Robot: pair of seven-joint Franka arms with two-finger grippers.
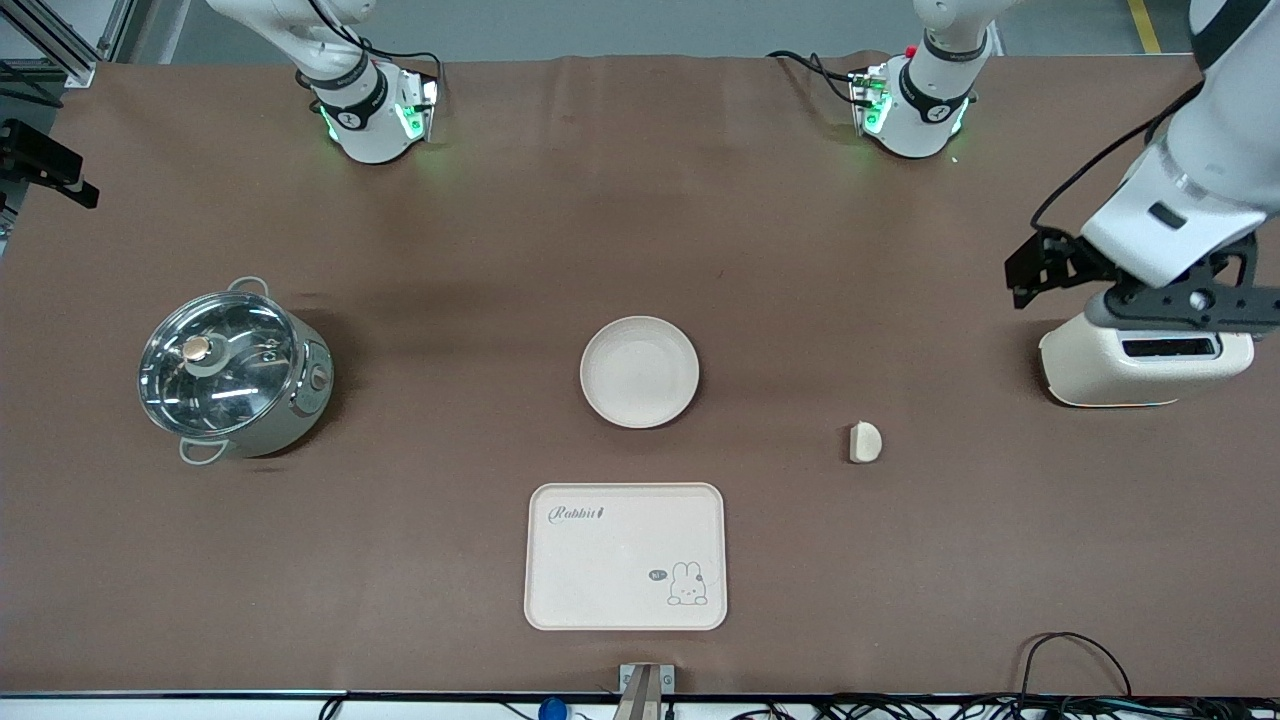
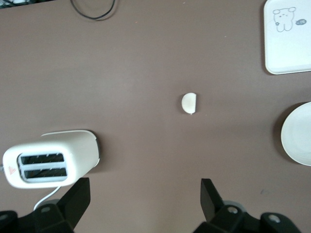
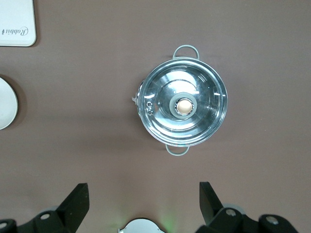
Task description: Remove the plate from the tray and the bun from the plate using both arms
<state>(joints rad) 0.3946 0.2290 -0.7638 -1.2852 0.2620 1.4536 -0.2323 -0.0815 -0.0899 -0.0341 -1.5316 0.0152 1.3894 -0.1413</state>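
Note:
The plate point(image 1: 640, 372) lies empty mid-table, farther from the front camera than the rabbit tray point(image 1: 626, 556). The bun point(image 1: 865, 442) lies on the cloth between plate and toaster, toward the left arm's end. In the left wrist view the bun point(image 2: 189, 103) and the plate's rim point(image 2: 296, 133) show. My left gripper point(image 2: 146, 187) is open and empty, high over the toaster point(image 1: 1145, 365); it also shows in the front view point(image 1: 1185, 300). My right gripper point(image 3: 143, 191) is open and empty, high up near its own base and at the left edge of the front view.
A steel pot with a glass lid point(image 1: 235, 372) stands toward the right arm's end; it shows in the right wrist view point(image 3: 183, 104). The white toaster point(image 2: 48, 159) stands at the left arm's end. Cables lie along the table's front edge point(image 1: 1075, 650).

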